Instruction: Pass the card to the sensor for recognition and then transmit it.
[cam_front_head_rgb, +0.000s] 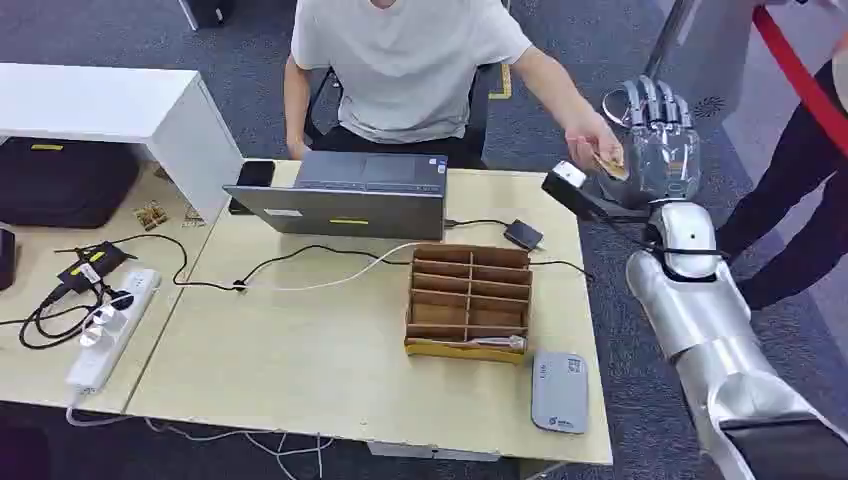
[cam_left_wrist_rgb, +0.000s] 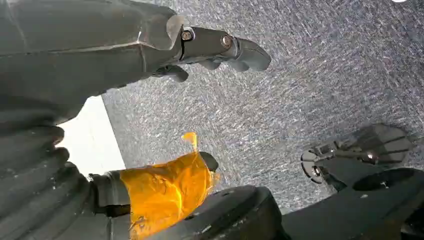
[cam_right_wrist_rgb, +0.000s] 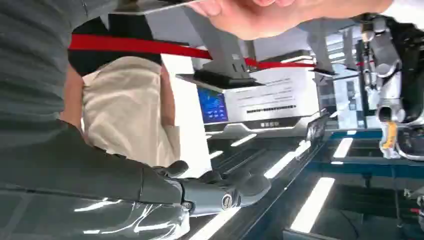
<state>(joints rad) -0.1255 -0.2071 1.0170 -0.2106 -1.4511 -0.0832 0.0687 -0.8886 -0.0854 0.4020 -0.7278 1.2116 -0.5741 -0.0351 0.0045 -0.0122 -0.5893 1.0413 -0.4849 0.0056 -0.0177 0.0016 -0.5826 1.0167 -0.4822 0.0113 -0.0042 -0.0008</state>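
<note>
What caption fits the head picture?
Seated person's hand holds out the card beside the robot's raised right hand.

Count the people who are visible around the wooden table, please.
2. One person in a light grey T-shirt sits behind the open grey laptop, reaching a hand towards the robot's raised right hand. Another, in dark trousers, stands at the right edge. Others may be outside the picture.

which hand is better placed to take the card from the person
Right. The right hand is raised beside the table's far right corner, right at the person's hand, which holds the card. The left hand hangs over carpet.
</note>
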